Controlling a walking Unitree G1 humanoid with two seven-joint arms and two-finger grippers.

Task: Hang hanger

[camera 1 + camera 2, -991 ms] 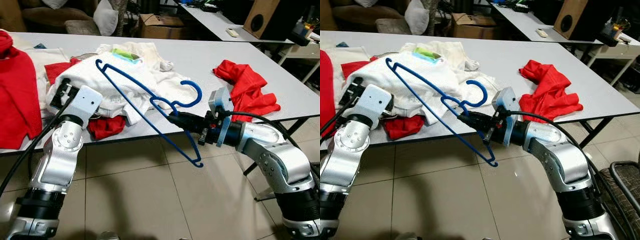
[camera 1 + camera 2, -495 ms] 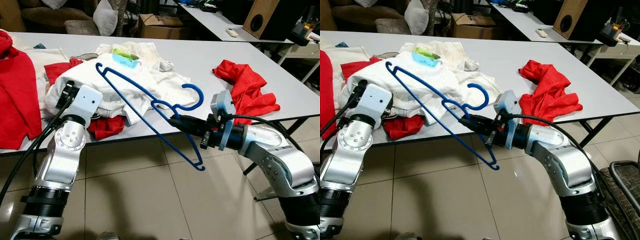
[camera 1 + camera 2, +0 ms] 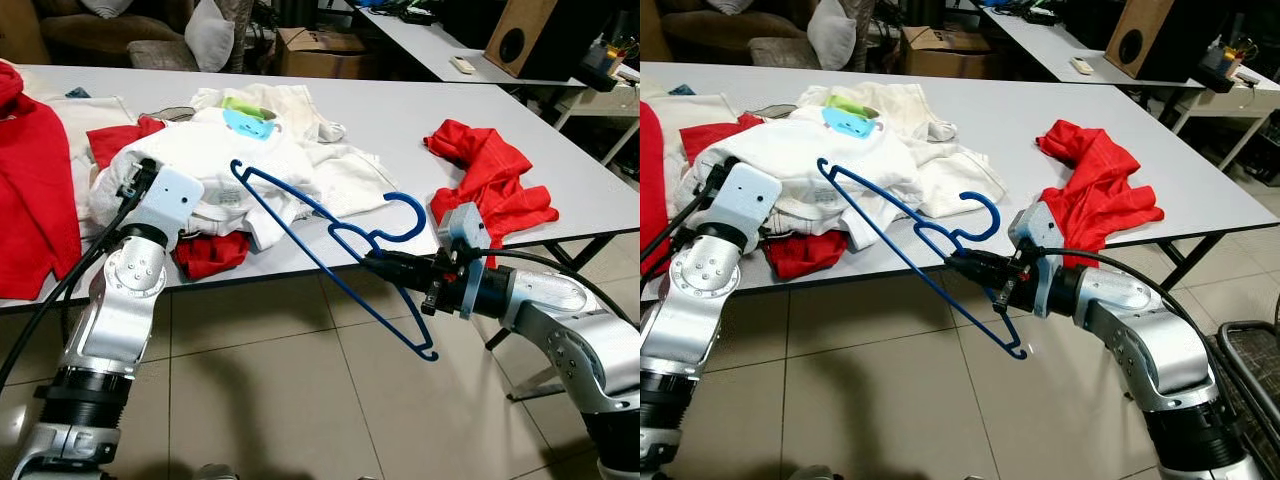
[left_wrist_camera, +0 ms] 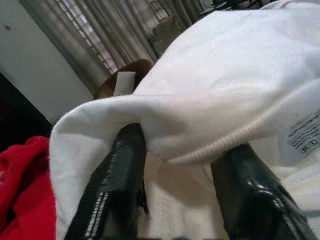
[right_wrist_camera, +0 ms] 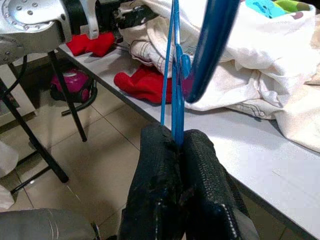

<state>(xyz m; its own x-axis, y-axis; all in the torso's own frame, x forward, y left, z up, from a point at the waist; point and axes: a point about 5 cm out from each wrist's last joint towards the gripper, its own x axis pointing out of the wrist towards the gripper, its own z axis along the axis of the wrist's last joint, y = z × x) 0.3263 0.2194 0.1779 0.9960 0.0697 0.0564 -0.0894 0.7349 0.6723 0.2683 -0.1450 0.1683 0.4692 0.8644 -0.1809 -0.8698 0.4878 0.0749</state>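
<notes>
A thin blue plastic hanger (image 3: 352,236) hangs in the air over the table's front edge, tilted, with its hook (image 3: 420,212) pointing up and right. My right gripper (image 3: 376,263) is shut on the hanger's neck, and the hanger (image 5: 173,75) rises straight out of its closed fingers (image 5: 155,165). My left gripper (image 3: 136,181) is pushed into the left side of a pile of white garments (image 3: 235,150) on the table. Its two fingers (image 4: 122,165) stand apart with a folded white hem (image 4: 200,125) draped across them.
The long white table (image 3: 400,110) also holds a crumpled red cloth (image 3: 490,170) at the right, a large red garment (image 3: 30,190) at the left and a small red piece (image 3: 212,252) under the white pile. A second table, a speaker (image 3: 520,35) and a cardboard box (image 3: 320,50) stand behind. Tiled floor lies below.
My right gripper has carried the hanger slightly to the right. The left gripper stays in the white garments.
</notes>
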